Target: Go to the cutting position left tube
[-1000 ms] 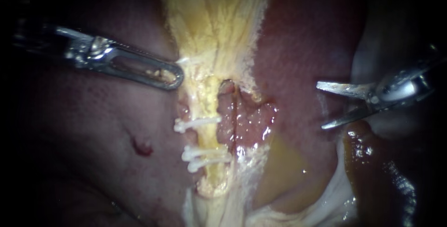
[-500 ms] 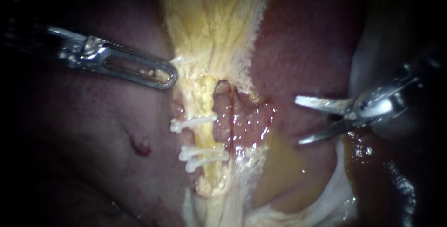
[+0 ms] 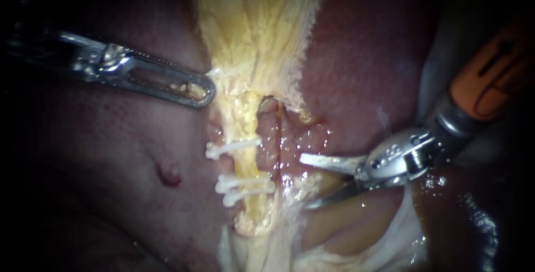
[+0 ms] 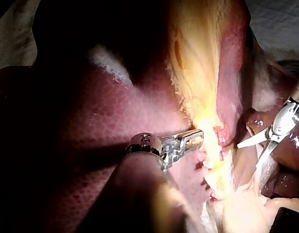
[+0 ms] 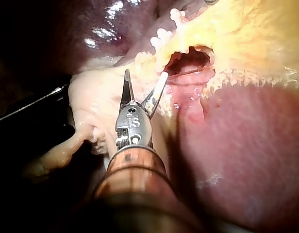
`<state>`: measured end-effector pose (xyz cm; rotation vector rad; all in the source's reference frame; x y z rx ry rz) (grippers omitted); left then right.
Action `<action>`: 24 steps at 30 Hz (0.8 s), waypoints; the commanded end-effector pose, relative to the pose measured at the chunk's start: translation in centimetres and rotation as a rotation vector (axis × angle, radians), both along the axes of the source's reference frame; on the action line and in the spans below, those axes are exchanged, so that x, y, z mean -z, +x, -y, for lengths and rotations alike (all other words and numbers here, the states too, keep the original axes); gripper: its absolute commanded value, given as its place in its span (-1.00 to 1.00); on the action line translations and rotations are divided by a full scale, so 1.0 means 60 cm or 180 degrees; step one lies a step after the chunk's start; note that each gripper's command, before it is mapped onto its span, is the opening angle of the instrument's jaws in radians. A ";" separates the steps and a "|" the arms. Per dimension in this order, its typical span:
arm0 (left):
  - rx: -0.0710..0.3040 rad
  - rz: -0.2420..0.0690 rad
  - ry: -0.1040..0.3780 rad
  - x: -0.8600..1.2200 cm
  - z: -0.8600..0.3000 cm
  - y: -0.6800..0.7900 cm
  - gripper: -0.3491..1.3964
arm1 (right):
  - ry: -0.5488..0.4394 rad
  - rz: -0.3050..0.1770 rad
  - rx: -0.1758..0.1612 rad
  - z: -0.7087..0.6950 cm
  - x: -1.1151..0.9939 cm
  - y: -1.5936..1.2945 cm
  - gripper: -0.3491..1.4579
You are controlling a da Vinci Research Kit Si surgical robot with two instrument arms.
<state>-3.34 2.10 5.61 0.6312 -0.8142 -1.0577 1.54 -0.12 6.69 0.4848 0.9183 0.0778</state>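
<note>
The left tube [image 3: 249, 163] is a yellow strand running down the middle, with one white clip [image 3: 231, 148] across it and two more clips [image 3: 243, 188] lower down. A pink tube [image 3: 271, 138] lies just to its right. My right instrument [image 3: 305, 181], with two thin blades, stands open just right of the tubes, its upper blade tip close to the pink tube and touching neither. In the right wrist view the blades [image 5: 143, 82] point toward the clips [image 5: 161, 36]. My left instrument [image 3: 189, 92] holds the edge of the yellow tissue [image 3: 251, 38] above the clips, jaws together.
Dark red liver [image 3: 111, 166] lies left of the tubes and pink-red liver [image 3: 362, 54] to their right. A pool of yellow-brown fluid [image 3: 340, 216] sits under the right instrument. White membrane [image 3: 390, 244] borders it below.
My right instrument has moved left and down, from beside the liver to just right of the tubes, blades still open. The left instrument has barely shifted.
</note>
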 end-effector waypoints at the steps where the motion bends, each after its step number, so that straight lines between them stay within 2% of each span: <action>1: 0.0000 0.0000 -0.0001 0.0000 0.0000 0.0000 -1.00 | 0.0017 -0.0024 -0.0014 0.0000 -0.0001 0.0005 0.98; 8: 0.0010 -0.0008 -0.0008 -0.0001 0.0002 -0.0003 -1.00 | 0.0198 -0.0103 -0.0060 -0.0006 -0.0010 0.0039 0.98; 13: 0.0011 -0.0009 -0.0008 -0.0001 0.0002 -0.0004 -1.00 | 0.0270 -0.0120 -0.0067 -0.0013 -0.0030 0.0055 0.98; 24: 0.0010 -0.0008 -0.0008 -0.0001 0.0002 -0.0004 -1.00 | 0.0429 -0.0123 0.0008 -0.0019 -0.0082 0.0065 0.98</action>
